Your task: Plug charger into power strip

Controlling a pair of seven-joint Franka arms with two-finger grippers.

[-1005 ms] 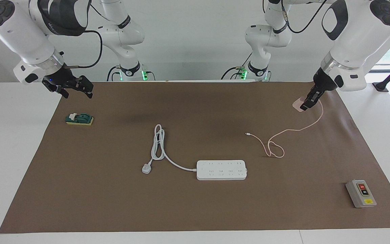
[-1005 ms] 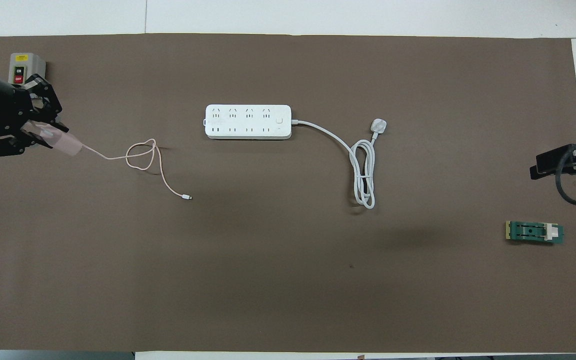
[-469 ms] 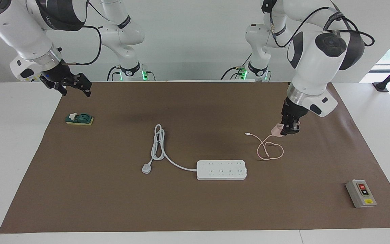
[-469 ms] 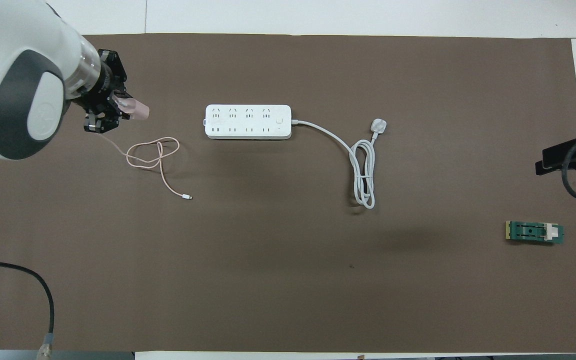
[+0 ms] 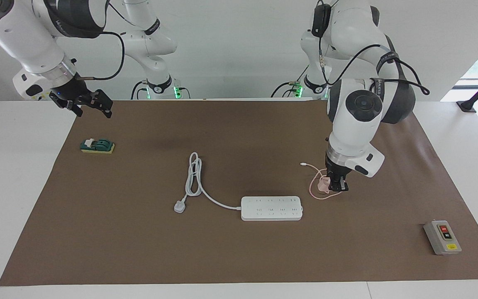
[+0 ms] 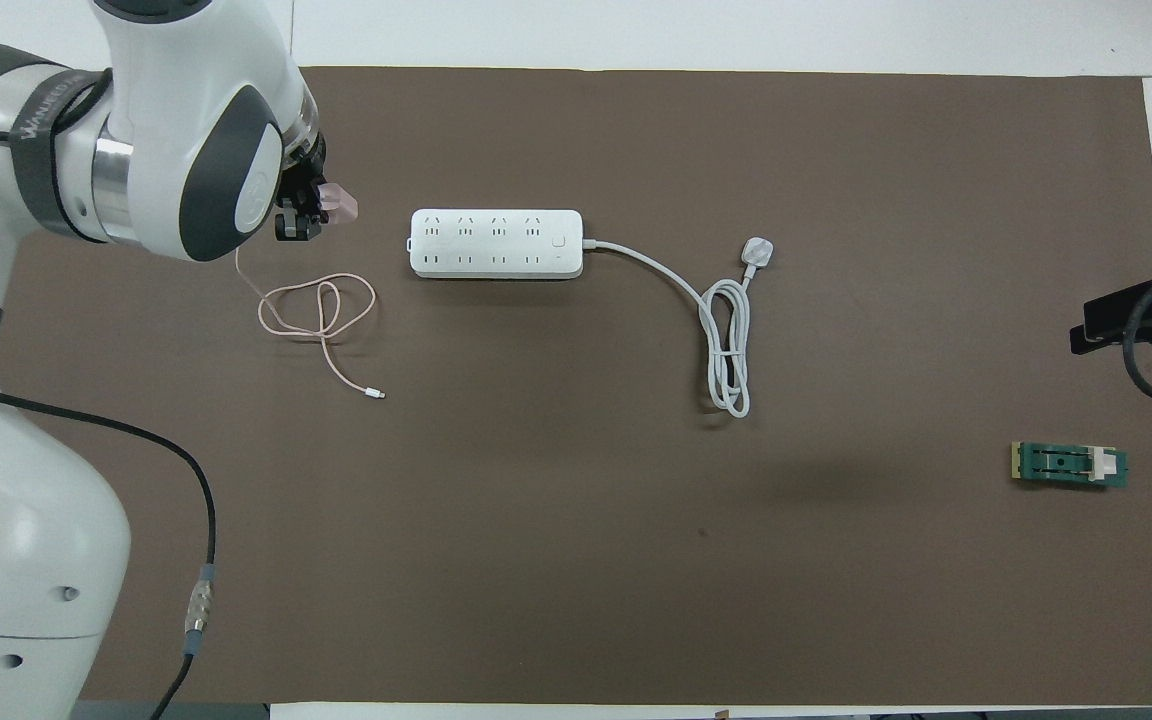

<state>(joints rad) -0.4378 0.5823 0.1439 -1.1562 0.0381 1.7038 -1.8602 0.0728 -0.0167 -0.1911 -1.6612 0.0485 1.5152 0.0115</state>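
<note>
**Operator:** Brown mat [image 5: 139,249] covers most of the white table [image 5: 19,174]; confirm the current step.

**Technician:** Transport stage. The left gripper [image 5: 337,185] is pinching the charger [image 5: 325,185], a small pink cube, and holds it above the mat just beside the power strip [image 5: 271,208], off the strip's end that points toward the left arm's end of the table. The pink cable [image 6: 321,320] trails from the cube in a loose loop on the mat, and its small connector [image 6: 374,394] lies nearer to the robots than the strip. The strip lies flat near the middle of the mat.

**Operator:** Right arm?

**Technician:** Waiting. The right gripper [image 5: 89,106] hangs with its fingers spread over the mat near the middle of its edge at the right arm's end, holding nothing.

**Operator:** Requirement for the next move?

**Technician:** In my judgement: carry the cube over a free outlet, turn the prongs downward, line them up with the slots, then press straight down. Prong direction cannot be read at present. The strip is unsecured and may slide under load.

**Operator:** Containers?

**Technician:** None present. Every outlet on the strip appears unoccupied.
</note>
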